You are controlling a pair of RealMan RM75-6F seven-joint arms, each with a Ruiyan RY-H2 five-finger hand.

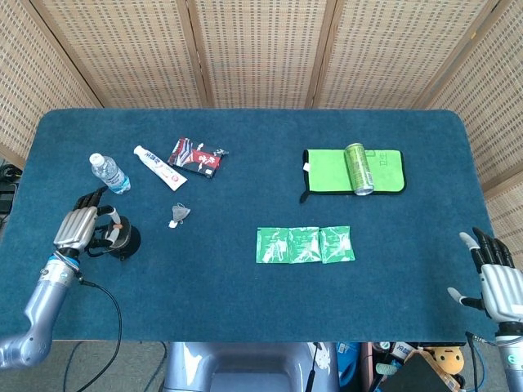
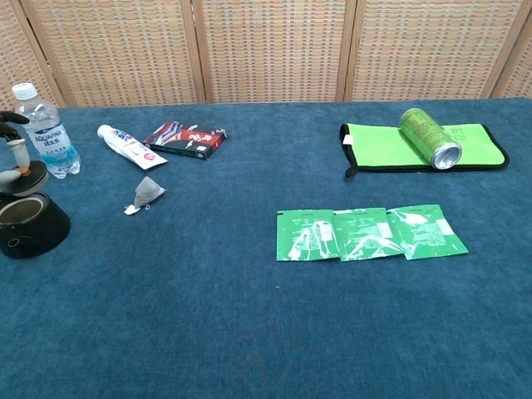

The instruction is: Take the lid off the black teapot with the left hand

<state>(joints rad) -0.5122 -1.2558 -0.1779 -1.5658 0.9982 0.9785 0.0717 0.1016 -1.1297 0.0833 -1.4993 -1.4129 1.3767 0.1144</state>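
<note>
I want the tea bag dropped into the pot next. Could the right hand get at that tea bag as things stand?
Probably not. The right hand hangs open off the table's right edge, while the tea bag lies far across near the black teapot, beside the left hand, which holds the lid.
</note>
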